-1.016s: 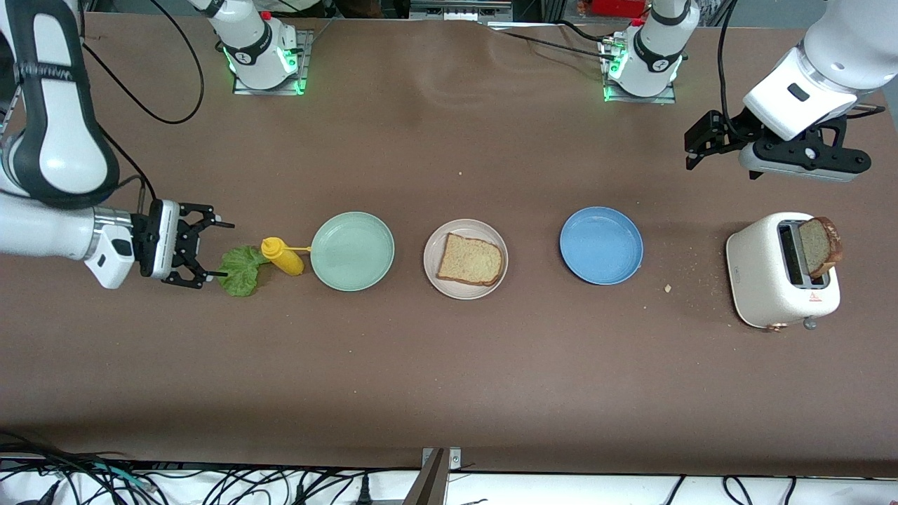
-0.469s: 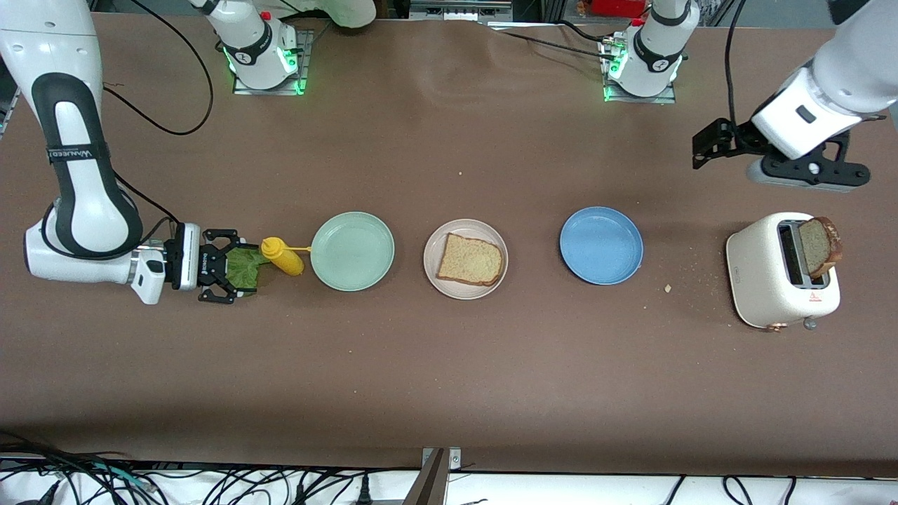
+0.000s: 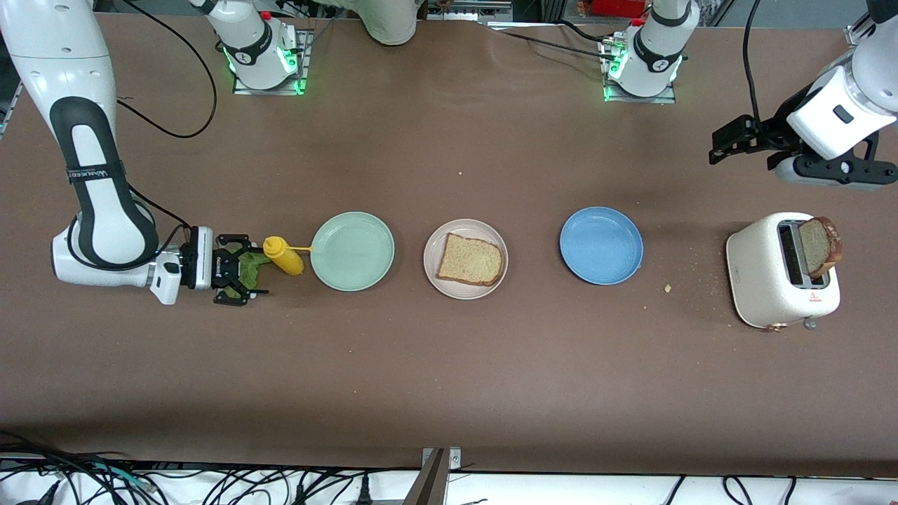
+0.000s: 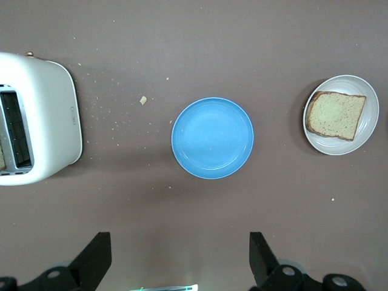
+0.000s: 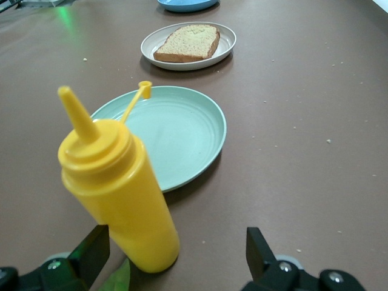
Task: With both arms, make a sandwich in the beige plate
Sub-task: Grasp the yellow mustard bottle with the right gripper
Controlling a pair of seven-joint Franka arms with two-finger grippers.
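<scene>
Front view: high, facing both bases, whole surface (image 3: 449, 379).
Left wrist view: high, straight down.
Right wrist view: low, close behind mustard bottle (image 5: 115, 188).
Shared: beige plate (image 3: 466, 291) (image 4: 367, 139) (image 5: 227, 45), all three.

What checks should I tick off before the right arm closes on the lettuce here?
1. Right gripper open, still above the lettuce: ok.
2. Lettuce squarely between the fingers: cannot tell, mostly hidden.
3. Mustard bottle out of the way: not ok, it stands right beside the leaf.
4. Bread slice lying on the beige plate: ok.
5. Second slice standing up out of the toaster: ok.
6. Left gripper open, waiting in the air near the toaster: ok.
</scene>
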